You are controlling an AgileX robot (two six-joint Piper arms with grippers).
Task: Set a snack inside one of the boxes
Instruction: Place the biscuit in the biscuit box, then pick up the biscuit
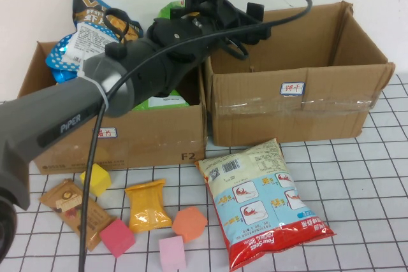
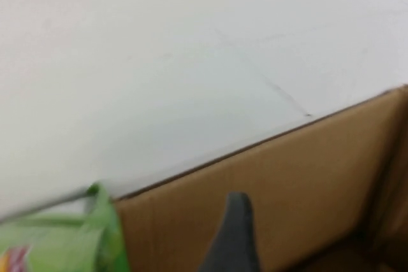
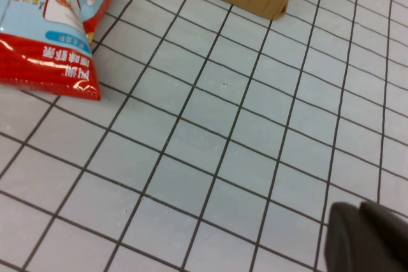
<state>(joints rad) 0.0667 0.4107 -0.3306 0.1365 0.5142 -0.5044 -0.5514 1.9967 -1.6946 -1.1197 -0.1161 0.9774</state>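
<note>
Grey "PIPER" arm (image 1: 95, 103), black cables (image 1: 290, 14)

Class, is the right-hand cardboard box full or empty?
Right box: what shows of its inside is bare cardboard; its floor is hidden, so cannot tell.

Two boxes (image 1: 121, 138) side by side, snacks (image 1: 261, 205) lying before them.

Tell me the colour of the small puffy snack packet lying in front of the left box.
Yellow-orange; the snack packet shows best in the high view.
</note>
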